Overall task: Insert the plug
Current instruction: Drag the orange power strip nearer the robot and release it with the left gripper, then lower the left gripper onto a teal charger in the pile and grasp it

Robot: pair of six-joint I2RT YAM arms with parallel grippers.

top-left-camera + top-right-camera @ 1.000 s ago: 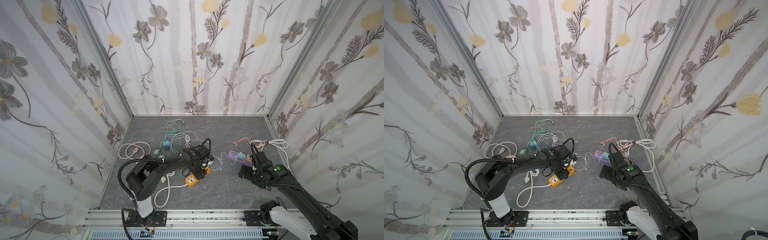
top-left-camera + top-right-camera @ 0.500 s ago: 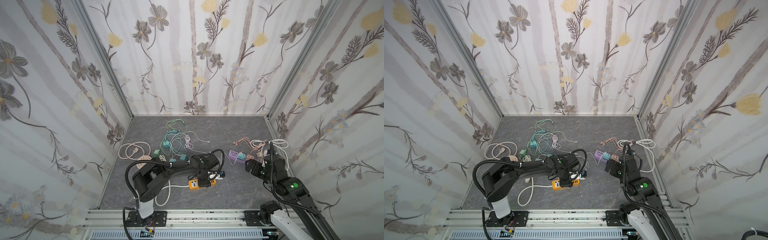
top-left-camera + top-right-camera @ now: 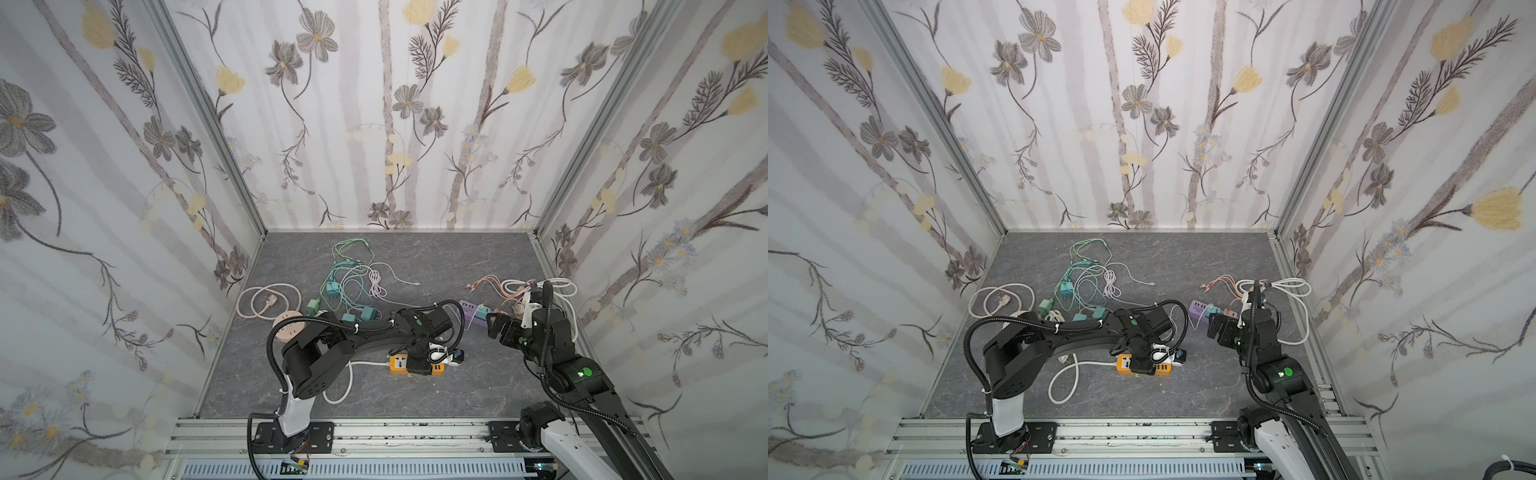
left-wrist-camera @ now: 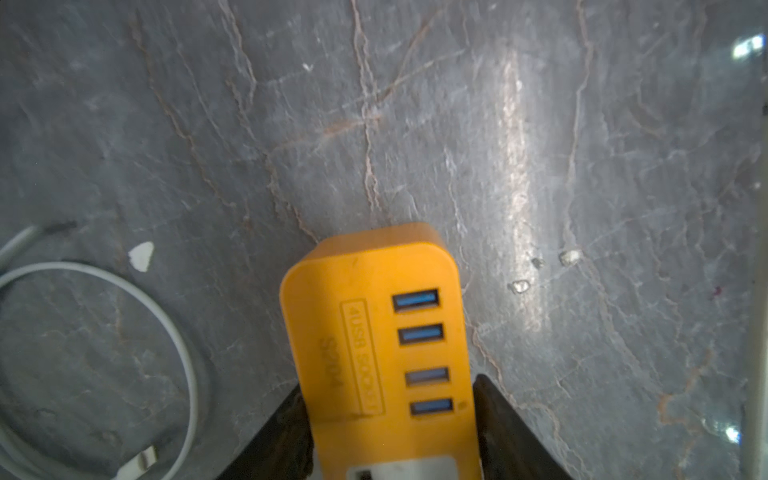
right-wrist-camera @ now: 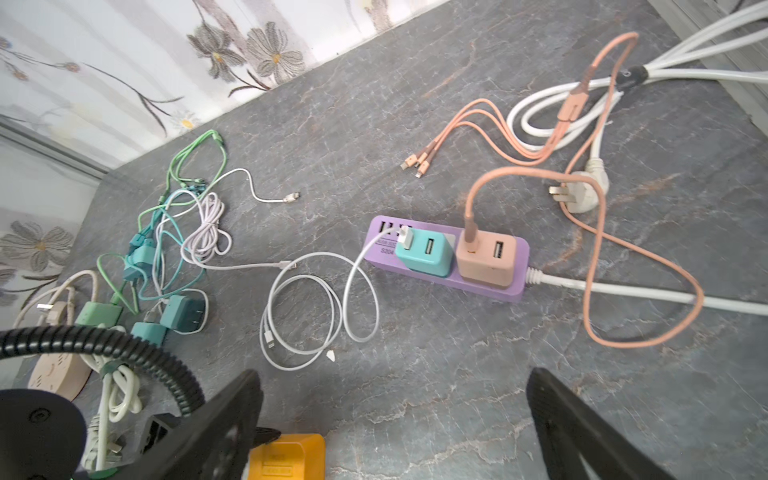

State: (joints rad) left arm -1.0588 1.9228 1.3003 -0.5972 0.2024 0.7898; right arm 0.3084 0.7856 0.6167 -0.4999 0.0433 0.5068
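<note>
Grey bench (image 3: 457, 257): left gripper (image 4: 388, 382) is straddling orange strip (image 4: 365, 282), clamp unclear; right gripper (image 5: 395, 374) is hovering spread, empty, probably needing a plug (image 5: 183, 316) next.

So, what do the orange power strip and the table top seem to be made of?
The orange power strip: probably moulded plastic, smooth matte, rounded corners, printed lettering. The table top: grey veined stone or stone-print laminate, soft sheen; which, I cannot tell.
</note>
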